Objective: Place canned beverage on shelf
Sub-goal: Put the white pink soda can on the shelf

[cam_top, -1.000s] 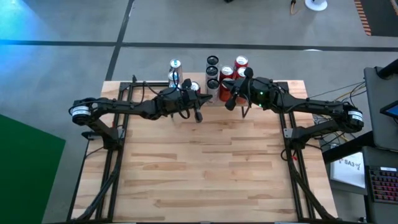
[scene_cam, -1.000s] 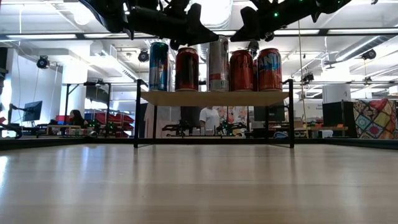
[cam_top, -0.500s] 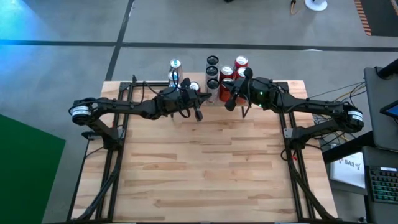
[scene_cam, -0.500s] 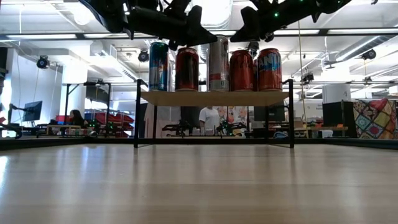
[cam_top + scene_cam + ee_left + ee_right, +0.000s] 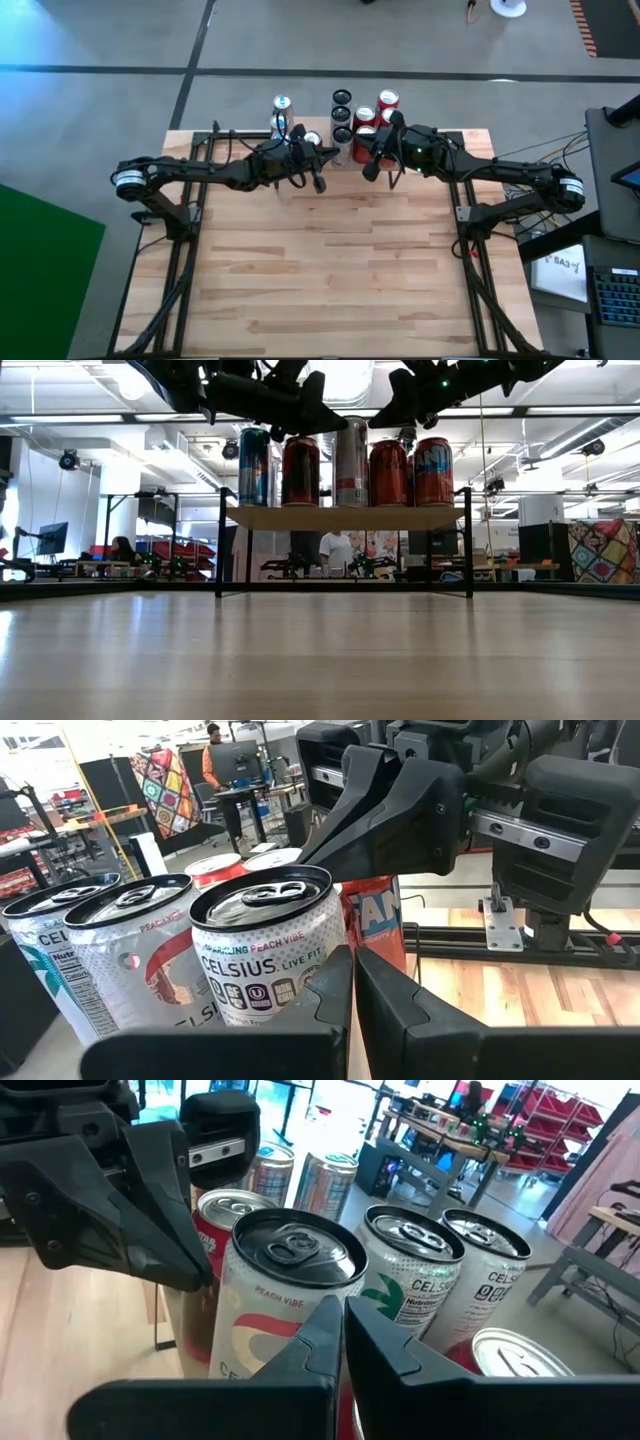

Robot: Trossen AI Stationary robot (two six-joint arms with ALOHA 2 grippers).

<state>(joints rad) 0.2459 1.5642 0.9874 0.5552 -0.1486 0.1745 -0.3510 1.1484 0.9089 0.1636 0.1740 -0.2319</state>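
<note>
The shelf stands at the table's far edge, and several cans stand upright on its plank top, among them a teal can, a silver can and red cans. My left gripper and my right gripper hover level at can-top height on the shelf's near side. Both are shut with nothing between the fingers, and their tips point toward each other. In the left wrist view a white Celsius can stands just beyond the shut fingers. In the right wrist view a peach-labelled can stands just beyond them.
The slatted wooden tabletop stretches bare from the shelf to the near edge. Black arm mounts run along its left and right sides. Workbenches and a person show in the room behind the shelf.
</note>
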